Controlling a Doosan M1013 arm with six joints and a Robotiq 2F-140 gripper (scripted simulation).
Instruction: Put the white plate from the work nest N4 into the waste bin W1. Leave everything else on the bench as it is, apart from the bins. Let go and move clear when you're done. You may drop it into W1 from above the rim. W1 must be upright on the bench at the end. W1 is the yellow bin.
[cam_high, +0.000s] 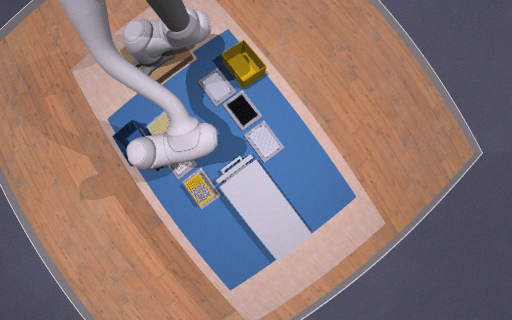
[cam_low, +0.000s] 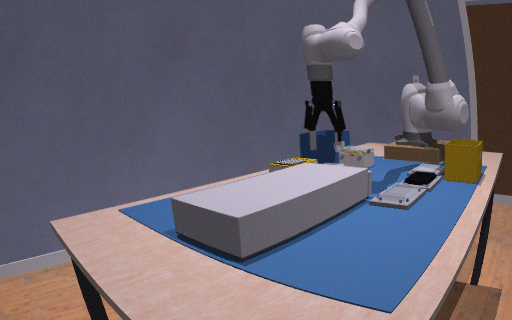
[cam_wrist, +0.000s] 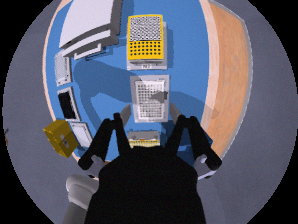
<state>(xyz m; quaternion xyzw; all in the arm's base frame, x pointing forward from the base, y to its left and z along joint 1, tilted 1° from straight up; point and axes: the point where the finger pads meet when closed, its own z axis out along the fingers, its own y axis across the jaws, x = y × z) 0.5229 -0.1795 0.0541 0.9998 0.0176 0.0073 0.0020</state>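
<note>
Gripper (cam_low: 325, 141) hangs from the vertical wrist above the blue mat (cam_low: 350, 240), fingers apart and holding nothing. Directly below the fingertips, in the wrist view, lies the white plate (cam_wrist: 149, 98) in its work nest, not touched by either finger. Beyond the white plate, farther from the arm's base, sits a yellow-framed plate (cam_wrist: 145, 38). The yellow bin W1 (cam_high: 243, 62) stands upright at the mat corner beside the arm's base, well apart from the white plate. A large grey block (cam_low: 270, 200) lies near the yellow-framed plate.
</note>
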